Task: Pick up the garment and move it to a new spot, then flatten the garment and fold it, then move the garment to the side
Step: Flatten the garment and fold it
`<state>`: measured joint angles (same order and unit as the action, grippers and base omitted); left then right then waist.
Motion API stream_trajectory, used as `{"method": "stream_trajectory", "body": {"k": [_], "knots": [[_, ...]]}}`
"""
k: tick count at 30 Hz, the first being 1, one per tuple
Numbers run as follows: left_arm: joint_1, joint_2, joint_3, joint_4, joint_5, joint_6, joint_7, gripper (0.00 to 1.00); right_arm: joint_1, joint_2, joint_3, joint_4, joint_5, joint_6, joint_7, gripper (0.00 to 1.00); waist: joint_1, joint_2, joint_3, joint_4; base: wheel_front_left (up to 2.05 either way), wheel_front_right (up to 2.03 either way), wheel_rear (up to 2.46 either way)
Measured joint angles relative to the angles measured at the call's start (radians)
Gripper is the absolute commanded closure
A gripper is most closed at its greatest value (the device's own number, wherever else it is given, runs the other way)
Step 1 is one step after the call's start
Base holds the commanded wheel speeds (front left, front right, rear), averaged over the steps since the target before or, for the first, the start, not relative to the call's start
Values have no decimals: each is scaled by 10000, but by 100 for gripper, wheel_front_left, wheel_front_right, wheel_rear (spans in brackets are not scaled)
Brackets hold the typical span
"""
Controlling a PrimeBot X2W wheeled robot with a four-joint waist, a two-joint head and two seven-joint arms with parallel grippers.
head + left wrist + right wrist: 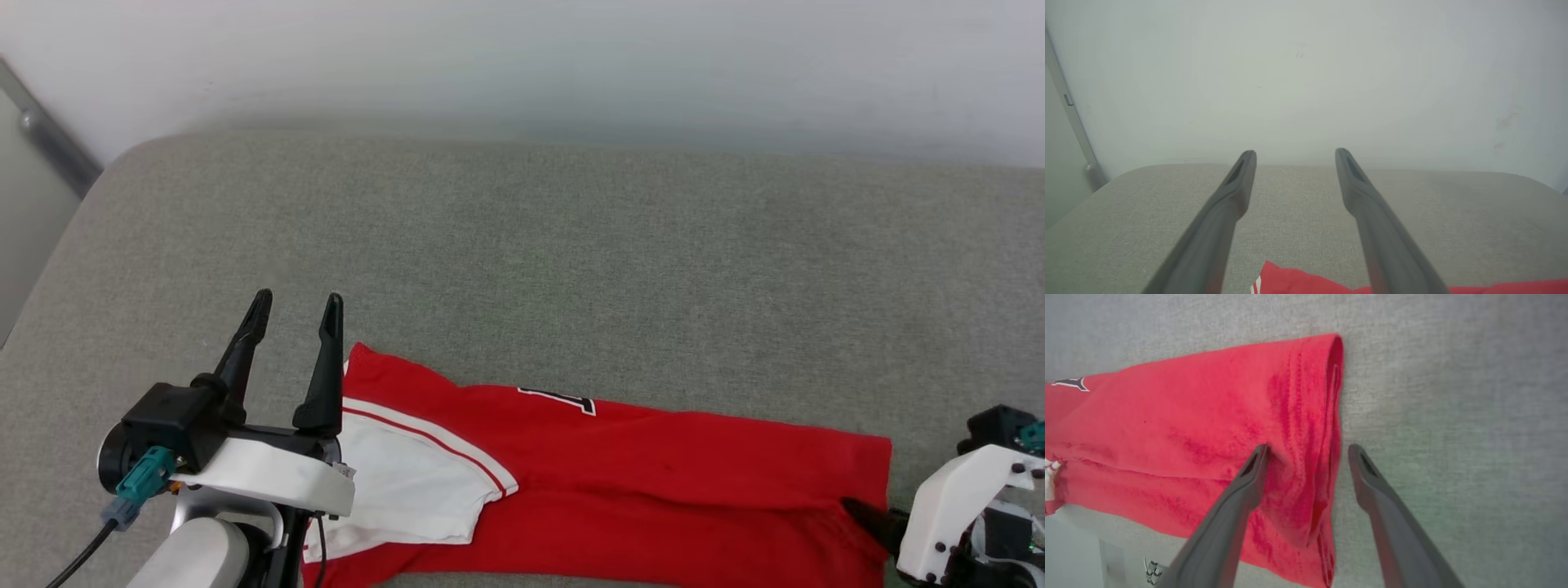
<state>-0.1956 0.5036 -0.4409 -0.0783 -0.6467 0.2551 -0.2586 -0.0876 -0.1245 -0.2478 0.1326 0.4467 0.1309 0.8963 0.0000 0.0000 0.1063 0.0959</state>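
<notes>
So, shirt lies folded lengthwise along the near edge of a grey cushion, w/ a white wall behind and a grey metal post at far left.

L claw sits at the shirt's left end, just beside the white sleeve. Its fingers are spread wide, pointing toward the wall, w/ no cloth in them.

R claw is at the opposite end, jaws wide, straddling the hem. One tip is over red cloth, the other over cushion just beside the hem. Cloth isn't pinched; whether the tips touch it, can't tell.

Head view gives the whole layout, incl. a sliver of black-and-white print at the far fold, and one dark R finger at the hem corner. R wrist view adds the doubled layers at the hem and both fingers. L wrist view looks past its fingers to cushion and wall, w/ a red shirt corner at its bottom edge.
</notes>
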Motion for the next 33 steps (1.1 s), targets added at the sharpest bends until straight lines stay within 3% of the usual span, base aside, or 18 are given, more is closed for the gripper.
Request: {"method": "stream_trajectory", "body": {"k": [8,9,10,23,28,33], "knots": [[-42,-54,-25,-94,219,-61,-6,0,-311,107,259,1135,428,-2,199,0,0,0,344,198,0,0,0],[-71,-56,-21,-86,257,-79,-12,0,-357,98,320,1248,474,-2,215,57,0,0,337,190,0,0,0],[-96,-58,-23,-79,282,-84,-12,0,-387,75,414,1302,520,-2,224,100,0,0,328,182,0,0,0],[186,48,-142,148,368,188,186,0,-570,-635,1444,1590,1264,0,-602,100,0,0,-401,-121,0,0,0],[386,188,-205,111,416,297,307,0,-570,-1097,1034,1668,1310,0,-692,100,0,0,-681,-349,0,0,0],[559,178,-259,21,380,399,364,0,-542,-1528,-203,1789,1078,0,-803,100,0,0,-785,-531,0,0,0]]}}
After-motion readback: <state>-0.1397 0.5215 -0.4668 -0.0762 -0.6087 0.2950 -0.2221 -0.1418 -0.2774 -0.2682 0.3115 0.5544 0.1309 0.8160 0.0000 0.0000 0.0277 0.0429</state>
